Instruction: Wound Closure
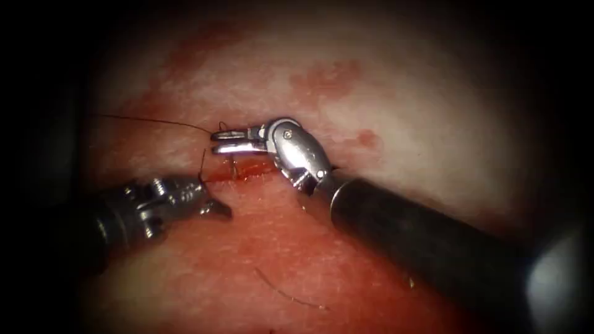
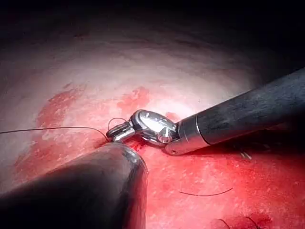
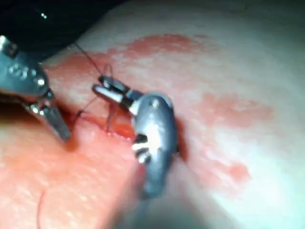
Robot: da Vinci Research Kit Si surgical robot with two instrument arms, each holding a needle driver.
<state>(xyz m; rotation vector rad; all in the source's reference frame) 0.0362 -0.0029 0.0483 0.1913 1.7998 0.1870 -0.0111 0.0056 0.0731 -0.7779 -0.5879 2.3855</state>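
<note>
The cut (image 1: 247,168) runs across the red-stained tissue (image 1: 383,93). My right tool (image 1: 215,141) reaches in from the right and lies just above the cut, its jaws a little open and pointing left. A dark thread (image 1: 148,120) comes in from the left and meets the tip of the upper jaw, where it forms a small loop. A second strand drops from there to the cut's left end. My left tool (image 1: 226,212) lies below the cut on the left, jaws shut, with nothing visible in them. In the right wrist view the right tool (image 3: 97,85) has the thread (image 3: 88,59) at its tips.
A loose cut piece of thread (image 1: 288,295) lies on the red tissue nearer the camera, and it also appears in the left wrist view (image 2: 205,194). The right tool's dark shaft (image 1: 421,238) crosses the lower right. Red fluid patches mark the pale tissue beyond the cut.
</note>
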